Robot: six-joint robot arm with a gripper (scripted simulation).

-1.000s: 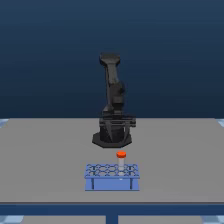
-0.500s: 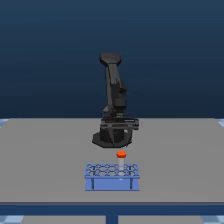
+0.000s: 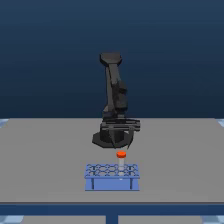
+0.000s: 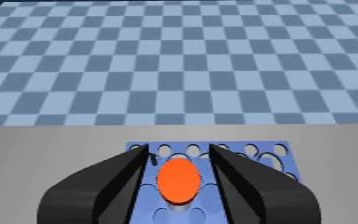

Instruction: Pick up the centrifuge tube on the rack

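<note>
End effector (image 4: 182, 165): two dark, smooth, wedge-shaped fingers (image 4: 113, 182), spread apart with the cap between them; a gap shows on each side, so it is released, gripping nothing.
Tube (image 3: 121, 159): stands upright in a hole of the rack, toward the exterior view's right; pale translucent body, mostly hidden in the wrist view.
Cap (image 4: 179, 180): flat, round, orange-red, matte; it sits above the rack's top plate, just under the end effector.
Rack (image 3: 112, 176): light-blue, rectangular; top plate pierced by rows of round holes, solid sides with blue corner posts.
Arm (image 3: 114, 102): black, jointed, bent down over the rack.
Table (image 3: 45, 160): flat, plain grey; the rack rests near its front edge.
Floor (image 4: 179, 60): blue checkered tiles beyond the table.
</note>
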